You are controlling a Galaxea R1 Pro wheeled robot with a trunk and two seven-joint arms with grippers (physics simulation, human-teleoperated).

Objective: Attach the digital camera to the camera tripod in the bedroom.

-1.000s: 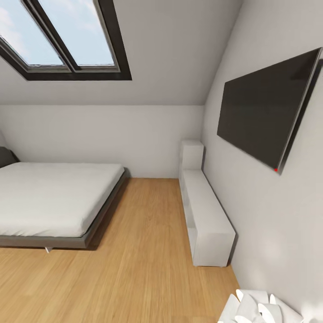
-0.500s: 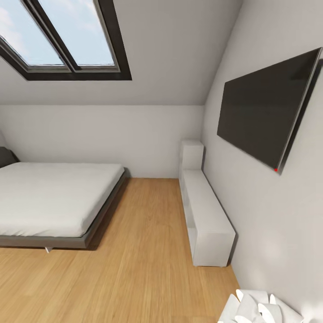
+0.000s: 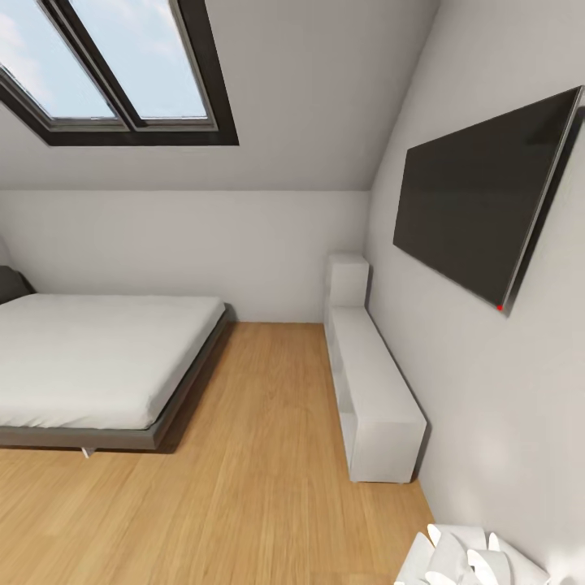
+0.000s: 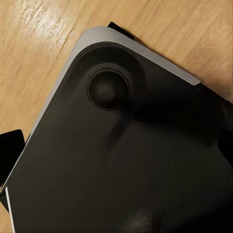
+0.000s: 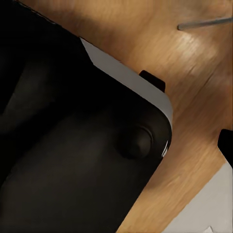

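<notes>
Ahead, bare plank floor (image 3: 260, 455) between bed (image 3: 97, 357) edge and white shelves (image 3: 374, 390); claws' state indiscernible.

Bright skylight (image 3: 122, 73) daylight; wrist views dim, perhaps blurred.

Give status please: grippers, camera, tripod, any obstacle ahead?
Grippers: state unknown. Ahead: bed, low white shelf, wall TV. Wood floor between bed and shelf.

head view faces bedroom (image 3: 268, 244); wrist views close, down onto floor (image 4: 48, 29)
</notes>
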